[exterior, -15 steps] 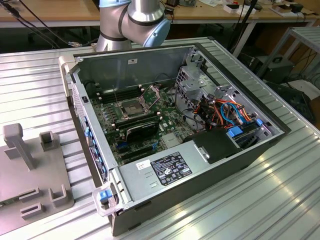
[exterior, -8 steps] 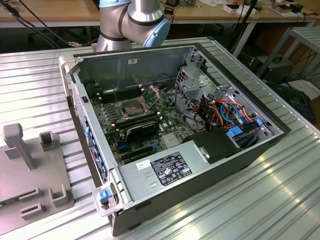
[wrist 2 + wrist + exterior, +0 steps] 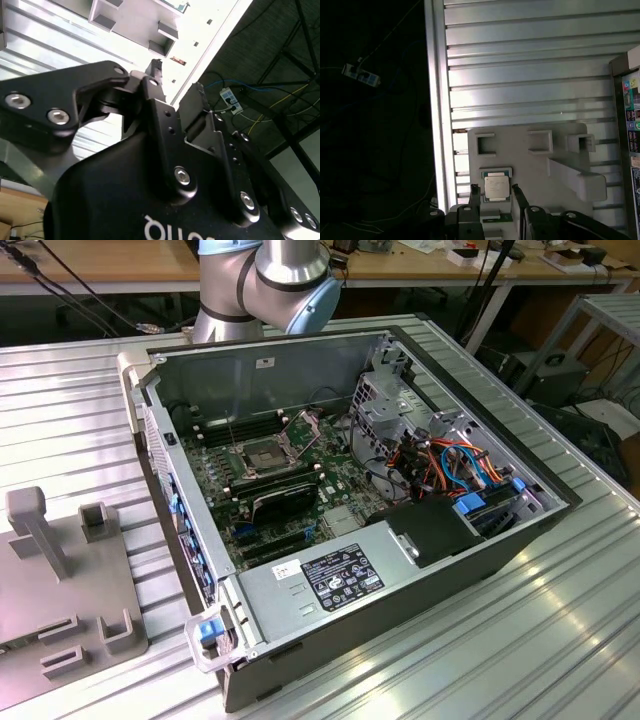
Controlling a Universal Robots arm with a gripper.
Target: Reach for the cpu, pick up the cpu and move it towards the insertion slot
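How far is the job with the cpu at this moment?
Done: only part of the reach; in the first wrist view the open pincer flanks the cpu. In hand: nothing, the cpu lies in its grey holder. Left: the rest of the reach, the pick and the move to the insertion slot.

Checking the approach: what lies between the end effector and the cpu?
Nothing: in the first wrist view, the cpu appears directly between the open end effector's fingers, unobstructed.

The small flat square cpu [image 3: 497, 189] has a dull silver-grey face; the plastic slotted tray [image 3: 515, 150] is pale grey, the ribbed aluminium table [image 3: 520, 75] silver-striped, the gripper [image 3: 495, 194] black.
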